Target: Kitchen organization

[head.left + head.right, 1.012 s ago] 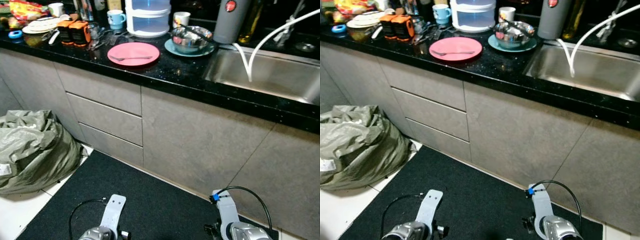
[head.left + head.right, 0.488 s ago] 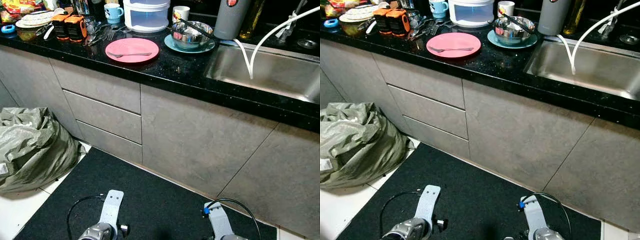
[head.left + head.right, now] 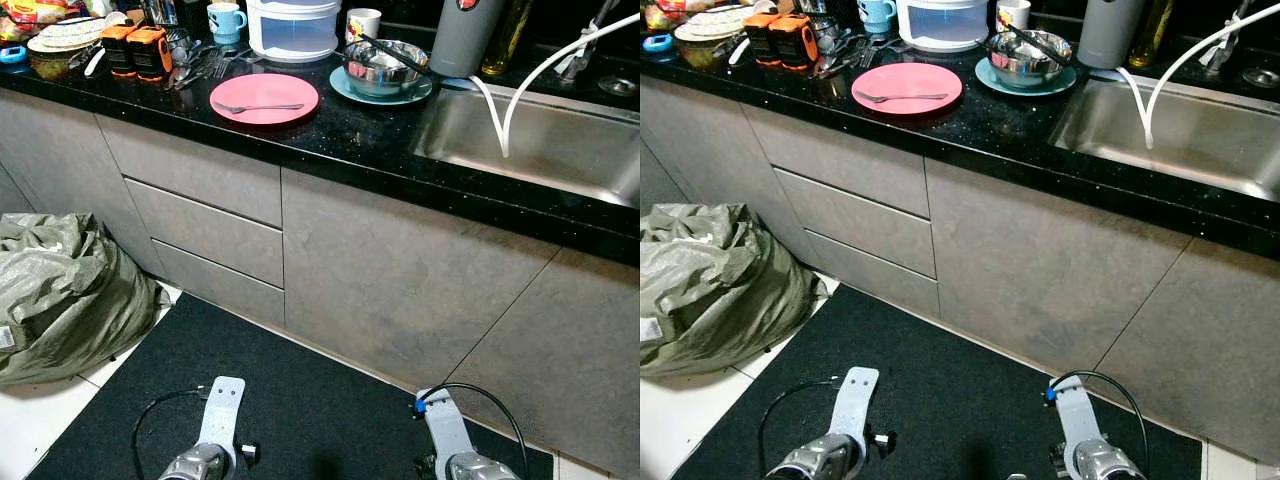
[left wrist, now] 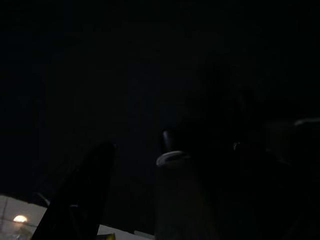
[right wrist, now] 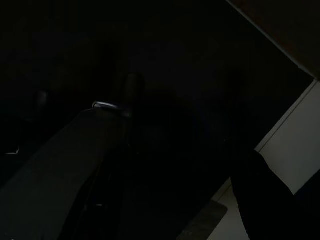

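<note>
A pink plate [image 3: 265, 98] with a fork [image 3: 255, 106] on it lies on the black counter [image 3: 340, 140]. Behind it stand a white lidded container [image 3: 293, 28], a blue mug [image 3: 227, 18] and a white mug [image 3: 362, 22]. A steel bowl [image 3: 382, 62] sits on a teal plate [image 3: 345, 93] beside the sink [image 3: 540, 150]. Loose cutlery [image 3: 195, 68], two orange-and-black boxes [image 3: 140, 50] and stacked plates [image 3: 60, 38] fill the counter's left end. My left arm [image 3: 215, 440] and right arm [image 3: 450, 450] hang idle low over the mat, far below the counter. Both wrist views are nearly black.
A white hose [image 3: 520, 90] arcs into the sink, with a grey flask [image 3: 462, 35] beside it. Grey drawers [image 3: 205, 215] and cabinet doors face me. A stuffed grey-green bag [image 3: 60, 300] sits on the floor at left. A black mat [image 3: 300, 390] lies underfoot.
The whole picture has shifted a little, so the camera moved. Things on the counter keep their places. My right arm dipped lower and came back up.
</note>
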`<state>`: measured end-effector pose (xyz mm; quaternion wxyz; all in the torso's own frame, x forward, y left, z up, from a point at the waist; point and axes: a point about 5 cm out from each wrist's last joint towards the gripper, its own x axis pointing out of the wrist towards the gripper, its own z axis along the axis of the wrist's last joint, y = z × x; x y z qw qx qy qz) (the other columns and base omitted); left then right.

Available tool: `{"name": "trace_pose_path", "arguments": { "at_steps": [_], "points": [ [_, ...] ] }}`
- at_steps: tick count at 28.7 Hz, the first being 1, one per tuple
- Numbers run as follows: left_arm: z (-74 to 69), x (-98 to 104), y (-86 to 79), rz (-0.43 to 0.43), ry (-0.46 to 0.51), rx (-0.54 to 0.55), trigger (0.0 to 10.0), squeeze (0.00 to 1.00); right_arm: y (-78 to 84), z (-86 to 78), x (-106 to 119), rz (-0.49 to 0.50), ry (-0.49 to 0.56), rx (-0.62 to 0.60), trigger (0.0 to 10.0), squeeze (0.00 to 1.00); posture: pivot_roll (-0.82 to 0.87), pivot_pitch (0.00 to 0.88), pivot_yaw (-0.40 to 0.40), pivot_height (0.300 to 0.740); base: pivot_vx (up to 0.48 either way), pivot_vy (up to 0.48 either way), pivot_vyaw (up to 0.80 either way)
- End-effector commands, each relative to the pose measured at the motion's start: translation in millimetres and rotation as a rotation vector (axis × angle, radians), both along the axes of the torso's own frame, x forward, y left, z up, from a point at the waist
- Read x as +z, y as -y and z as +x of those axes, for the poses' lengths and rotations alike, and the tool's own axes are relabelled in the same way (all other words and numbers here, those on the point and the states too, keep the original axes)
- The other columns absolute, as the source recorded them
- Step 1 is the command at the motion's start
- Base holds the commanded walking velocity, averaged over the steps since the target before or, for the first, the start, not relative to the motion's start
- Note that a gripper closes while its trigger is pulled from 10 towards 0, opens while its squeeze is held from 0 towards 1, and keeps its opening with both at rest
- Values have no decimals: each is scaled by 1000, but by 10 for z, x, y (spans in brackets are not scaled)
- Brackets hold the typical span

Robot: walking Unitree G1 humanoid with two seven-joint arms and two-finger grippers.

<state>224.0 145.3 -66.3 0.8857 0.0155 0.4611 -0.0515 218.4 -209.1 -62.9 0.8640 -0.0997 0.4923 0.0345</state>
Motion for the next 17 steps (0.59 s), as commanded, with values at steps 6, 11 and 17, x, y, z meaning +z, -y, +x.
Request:
{"name": "trace_pose_path", "arguments": {
  "at_steps": [6,11,17],
  "points": [
    [-69,-42,9,-12,-3,115,10000,0,-77,3,-13,14,-43,48,10000,0,8,110,-23,740,0,0,769],
    [-80,-50,-4,3,-16,126,10000,0,-93,-5,-20,25,-45,45,10000,0,13,114,-30,740,0,0,768],
    [-63,-36,-34,17,14,129,10000,0,-88,-60,-51,38,-41,29,10000,0,18,110,-14,740,0,0,745]
  ]
}}
